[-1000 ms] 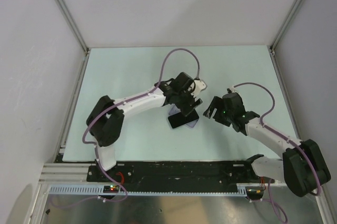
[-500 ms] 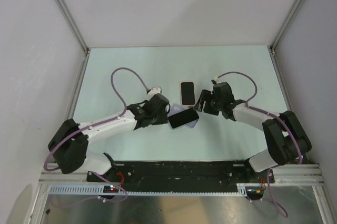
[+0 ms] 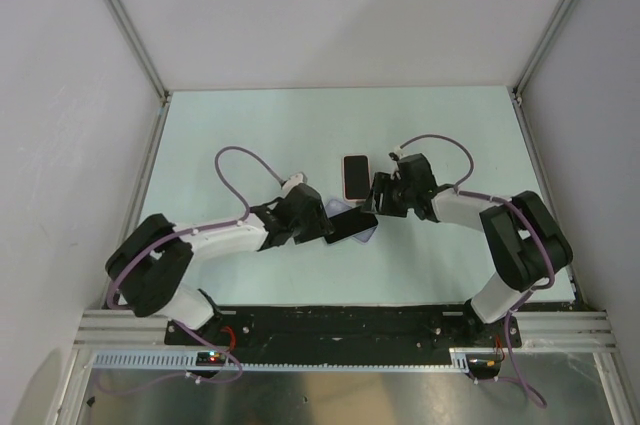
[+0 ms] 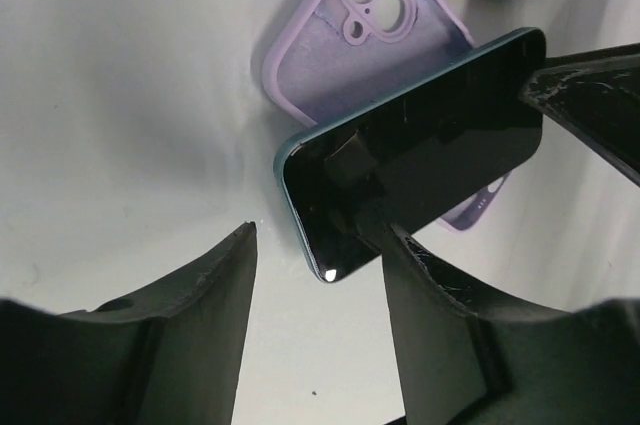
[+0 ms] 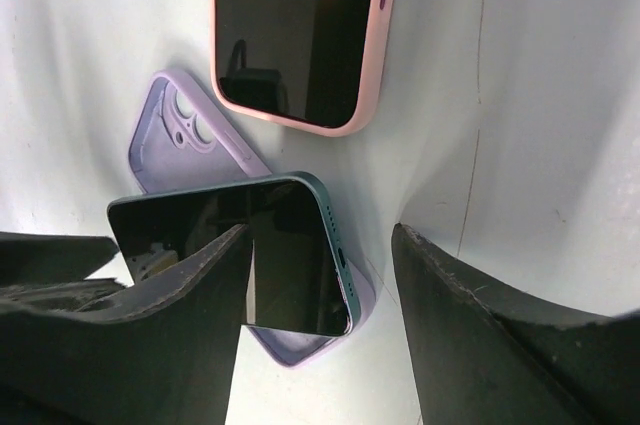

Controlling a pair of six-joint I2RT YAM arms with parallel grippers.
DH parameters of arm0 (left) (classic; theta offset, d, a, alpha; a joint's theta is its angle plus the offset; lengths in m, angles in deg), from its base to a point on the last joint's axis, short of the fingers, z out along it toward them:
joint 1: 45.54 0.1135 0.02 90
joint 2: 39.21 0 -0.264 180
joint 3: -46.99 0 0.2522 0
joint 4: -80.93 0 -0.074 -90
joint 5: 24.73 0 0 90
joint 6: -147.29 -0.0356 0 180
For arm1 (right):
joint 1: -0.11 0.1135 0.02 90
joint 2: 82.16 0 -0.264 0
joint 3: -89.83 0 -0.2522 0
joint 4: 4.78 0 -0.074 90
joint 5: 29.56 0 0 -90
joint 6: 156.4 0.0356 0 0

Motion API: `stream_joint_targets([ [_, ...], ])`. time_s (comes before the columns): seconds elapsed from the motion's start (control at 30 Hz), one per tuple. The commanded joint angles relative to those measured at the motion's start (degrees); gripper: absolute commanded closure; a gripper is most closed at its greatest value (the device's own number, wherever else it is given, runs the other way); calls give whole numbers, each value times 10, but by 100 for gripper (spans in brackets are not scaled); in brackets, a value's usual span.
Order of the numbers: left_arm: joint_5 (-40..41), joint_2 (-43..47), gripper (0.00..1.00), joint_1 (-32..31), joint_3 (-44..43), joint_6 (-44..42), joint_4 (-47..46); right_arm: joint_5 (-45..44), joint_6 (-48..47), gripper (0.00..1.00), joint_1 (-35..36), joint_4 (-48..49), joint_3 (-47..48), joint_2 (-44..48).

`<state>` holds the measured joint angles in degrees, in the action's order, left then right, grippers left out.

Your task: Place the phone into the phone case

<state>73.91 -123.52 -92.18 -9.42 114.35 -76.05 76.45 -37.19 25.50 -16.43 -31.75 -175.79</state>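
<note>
The phone (image 4: 420,155) has a glossy, mirror-like glass face. The lilac case (image 4: 325,60) looks matt and rubbery. The pale table (image 4: 120,95) is smooth and matt.

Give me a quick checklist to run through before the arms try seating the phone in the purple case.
1. Purple case lying open side up: ok.
2. Phone lined up with the case: not ok, it lies crosswise on top.
3. Left tool open at one end of the phone: ok.
4. Right tool open at the opposite end: ok.
5. Pink-cased phone apart from the purple case: ok.
</note>
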Motion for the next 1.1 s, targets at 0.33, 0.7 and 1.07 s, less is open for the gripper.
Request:
stream_joint_targets([
  [0.33,-44,-59,55,7,-4,23,-90,12,-18,47,19,27,28,-25],
  [0.7,-45,-69,79,11,-30,8,-88,8,-25,53,20,-3,30,6],
  [1.07,-42,-66,89,11,-65,-10,-58,8,-24,53,20,-50,41,42],
])
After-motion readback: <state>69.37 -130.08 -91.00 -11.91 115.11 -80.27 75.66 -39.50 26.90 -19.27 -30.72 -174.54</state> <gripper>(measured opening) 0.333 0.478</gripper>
